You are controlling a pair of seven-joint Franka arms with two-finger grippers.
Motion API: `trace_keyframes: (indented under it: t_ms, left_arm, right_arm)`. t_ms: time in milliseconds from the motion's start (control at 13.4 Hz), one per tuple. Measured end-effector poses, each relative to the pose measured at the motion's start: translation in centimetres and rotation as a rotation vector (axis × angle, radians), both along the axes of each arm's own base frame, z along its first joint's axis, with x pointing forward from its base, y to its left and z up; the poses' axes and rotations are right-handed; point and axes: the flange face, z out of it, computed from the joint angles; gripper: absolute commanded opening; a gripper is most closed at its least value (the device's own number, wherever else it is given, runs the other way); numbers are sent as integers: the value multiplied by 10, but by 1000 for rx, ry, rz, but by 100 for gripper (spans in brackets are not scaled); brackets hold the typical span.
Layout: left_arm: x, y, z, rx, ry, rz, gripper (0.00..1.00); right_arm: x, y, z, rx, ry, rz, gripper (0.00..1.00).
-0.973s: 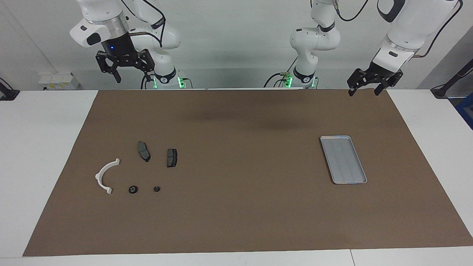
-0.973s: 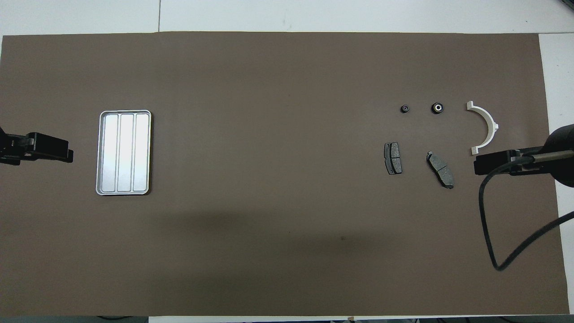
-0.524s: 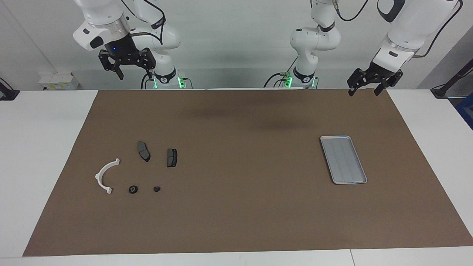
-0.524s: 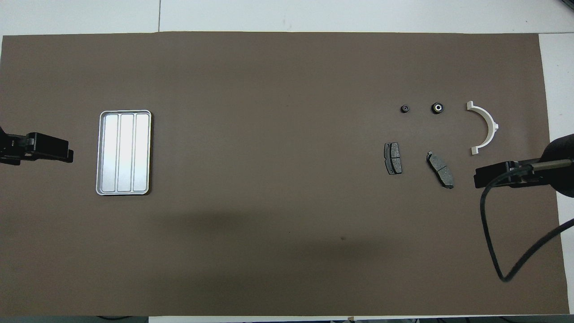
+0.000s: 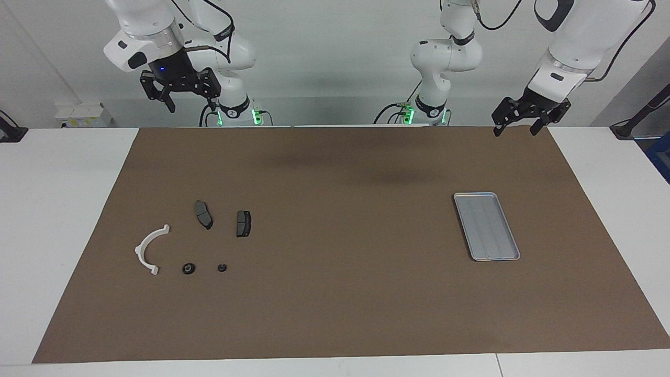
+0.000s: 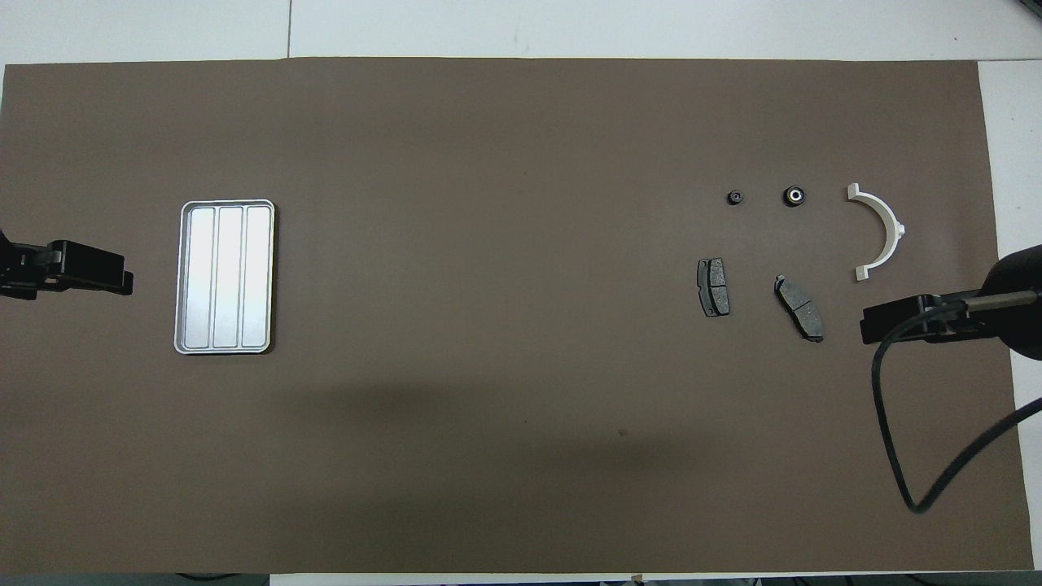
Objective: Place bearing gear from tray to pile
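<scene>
the right gripper has shifted slightly sideways since a second ago and hangs high, jaws spread, empty. the left gripper waits likewise. the bearing gear lies well apart from the tray, in the pile beside the white bracket.

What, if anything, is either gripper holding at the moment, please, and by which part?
Nothing is held: the left gripper and the right gripper both hang in the air with open, empty jaws.

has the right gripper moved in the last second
Yes. In the facing view the right gripper has shifted slightly sideways, standing about as high above the brown mat's edge as a second ago. It is open and empty.
</scene>
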Motion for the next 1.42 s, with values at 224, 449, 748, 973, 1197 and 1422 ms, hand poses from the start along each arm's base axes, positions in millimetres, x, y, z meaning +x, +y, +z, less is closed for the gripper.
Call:
trace_keyframes:
  t_ms: [224, 449, 748, 973, 1197, 1422]
  left_arm:
    - [0, 0, 0, 0, 0, 0, 100]
    - [0, 0, 0, 0, 0, 0, 100]
    - [0, 0, 0, 0, 0, 0, 100]
    - [0, 0, 0, 0, 0, 0, 100]
    - [0, 0, 0, 0, 0, 0, 100]
    - [0, 0, 0, 0, 0, 0, 100]
  right_arm:
    - [0, 0, 0, 0, 0, 0, 100]
    - [0, -1, 0, 0, 1, -1, 100]
    - [2, -3, 0, 0, -8, -7, 100]
    - [8, -6, 4, -9, -58, -12, 100]
    - [9, -6, 4, -13, -65, -12, 100]
    - [9, -6, 4, -13, -64, -12, 100]
